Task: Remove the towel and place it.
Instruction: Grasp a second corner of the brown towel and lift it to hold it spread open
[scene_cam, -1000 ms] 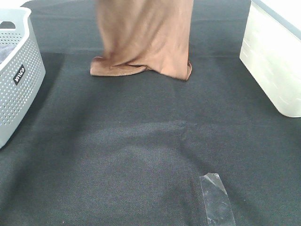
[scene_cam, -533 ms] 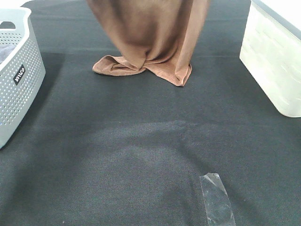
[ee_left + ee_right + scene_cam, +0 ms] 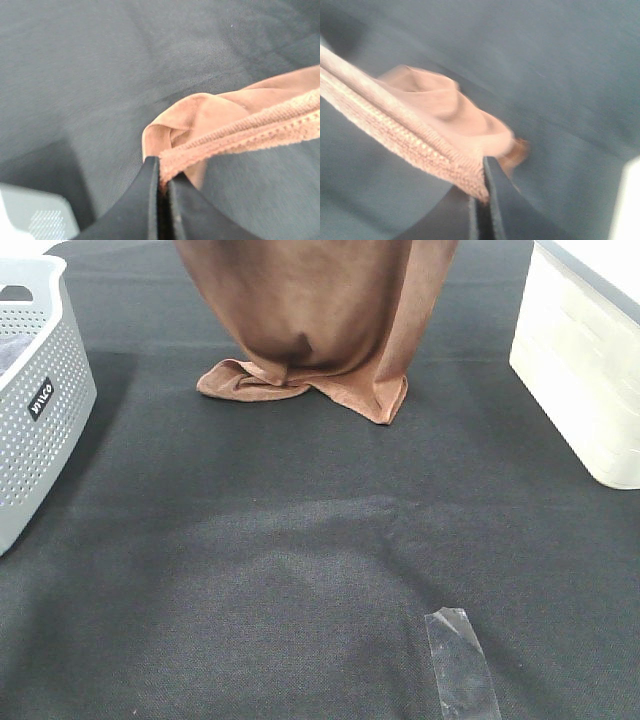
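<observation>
The left gripper [image 3: 162, 172] and right gripper [image 3: 482, 197] each pinch the brown towel [image 3: 320, 310] by its stitched edge, holding it spread and hanging, likely for laying flat, with its lower end crumpled on the black table cloth [image 3: 300, 570].

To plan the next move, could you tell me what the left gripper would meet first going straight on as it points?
The left gripper would probably first meet the towel it grips, bunched just past its tips; beyond that, the black table cloth.
</observation>
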`<act>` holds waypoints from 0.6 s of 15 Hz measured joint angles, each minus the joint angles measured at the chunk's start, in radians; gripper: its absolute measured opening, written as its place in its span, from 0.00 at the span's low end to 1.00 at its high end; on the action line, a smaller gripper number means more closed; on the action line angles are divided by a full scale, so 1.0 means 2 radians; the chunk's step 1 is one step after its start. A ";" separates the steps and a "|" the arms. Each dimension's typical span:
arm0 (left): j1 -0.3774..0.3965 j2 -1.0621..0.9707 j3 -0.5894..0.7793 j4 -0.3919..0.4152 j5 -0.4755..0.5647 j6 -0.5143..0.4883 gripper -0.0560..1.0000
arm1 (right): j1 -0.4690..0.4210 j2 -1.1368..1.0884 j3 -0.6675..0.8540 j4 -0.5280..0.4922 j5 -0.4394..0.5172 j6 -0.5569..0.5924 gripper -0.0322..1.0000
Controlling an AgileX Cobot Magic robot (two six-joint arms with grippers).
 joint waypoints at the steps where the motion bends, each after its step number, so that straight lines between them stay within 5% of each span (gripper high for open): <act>1: 0.000 -0.025 0.026 -0.007 0.000 0.000 0.05 | 0.000 -0.021 0.028 0.013 0.000 0.000 0.04; 3: -0.008 -0.092 0.120 -0.033 0.000 -0.001 0.05 | 0.000 -0.088 0.128 0.019 0.001 0.000 0.04; 9: -0.081 -0.265 0.369 -0.026 -0.001 -0.034 0.05 | -0.001 -0.274 0.381 0.032 -0.001 0.000 0.04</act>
